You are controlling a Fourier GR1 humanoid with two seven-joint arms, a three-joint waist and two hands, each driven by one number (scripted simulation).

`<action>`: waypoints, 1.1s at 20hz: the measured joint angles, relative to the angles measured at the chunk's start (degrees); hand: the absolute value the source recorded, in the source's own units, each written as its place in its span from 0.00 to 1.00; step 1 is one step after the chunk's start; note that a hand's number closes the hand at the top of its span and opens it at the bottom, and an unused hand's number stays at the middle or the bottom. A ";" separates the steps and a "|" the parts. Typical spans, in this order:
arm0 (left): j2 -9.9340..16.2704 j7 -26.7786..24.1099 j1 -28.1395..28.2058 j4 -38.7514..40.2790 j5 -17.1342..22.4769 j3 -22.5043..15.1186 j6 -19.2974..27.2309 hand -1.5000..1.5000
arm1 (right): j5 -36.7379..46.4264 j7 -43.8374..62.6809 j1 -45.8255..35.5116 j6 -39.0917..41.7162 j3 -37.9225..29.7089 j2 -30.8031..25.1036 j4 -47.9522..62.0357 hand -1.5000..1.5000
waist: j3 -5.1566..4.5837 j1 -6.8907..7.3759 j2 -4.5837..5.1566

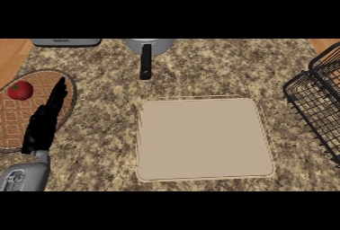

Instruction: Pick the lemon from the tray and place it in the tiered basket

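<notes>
Your tray (204,139) sits dead centre, a beige square with rounded corners, and no lemon shows on it or anywhere else. At the right edge, the black wire tiered basket (317,103) leans into frame, well apart from the tray. Upper left, a red tomato (20,90) rests on a woven oval mat (16,119). Your left hand (45,121) lies over that mat's right side, fingers straight and released, pointing up-frame, just beside the tomato. Top centre, a pot with a black handle (145,60).
</notes>
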 measured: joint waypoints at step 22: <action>-0.19 -0.21 -0.39 0.33 -0.60 1.34 -0.65 0.50 | -3.74 3.41 15.94 -10.11 -5.20 7.14 -34.97 0.00 | -0.06 -0.47 -0.22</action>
